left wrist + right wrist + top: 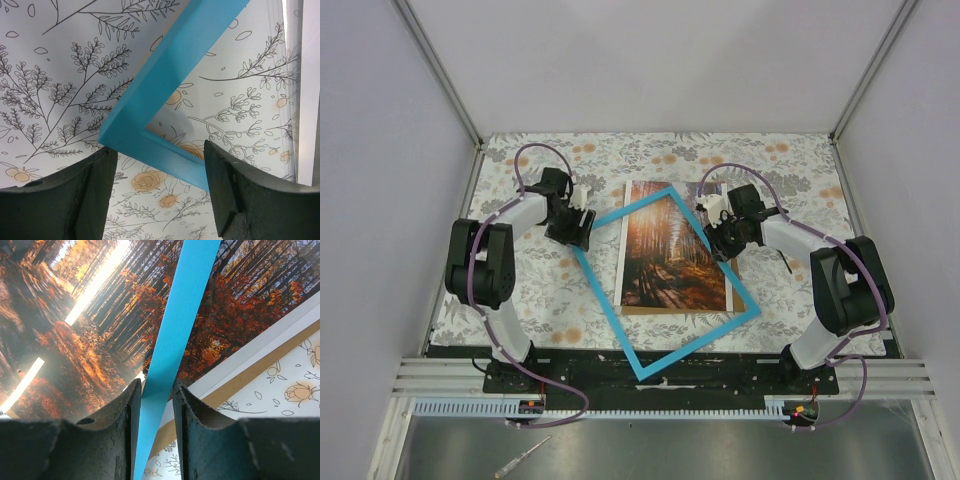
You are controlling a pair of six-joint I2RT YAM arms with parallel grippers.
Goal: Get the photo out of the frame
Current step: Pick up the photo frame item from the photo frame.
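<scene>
The photo (665,250), an orange autumn forest print with a white edge, lies flat on the floral cover. The thin blue frame (610,315) lies askew over it, turned like a diamond. My left gripper (578,232) is at the frame's left corner. In the left wrist view it (159,150) stands open astride that corner (150,90), with the frame reaching from finger to finger. My right gripper (715,240) is at the frame's upper right rail. In the right wrist view its fingers (156,385) press both edges of the blue rail (185,300), above the photo (75,315).
The floral table cover (550,300) spreads under everything. White walls with metal posts (440,70) close the back and sides. A black rail (660,365) with both arm bases runs along the near edge, close to the frame's bottom corner.
</scene>
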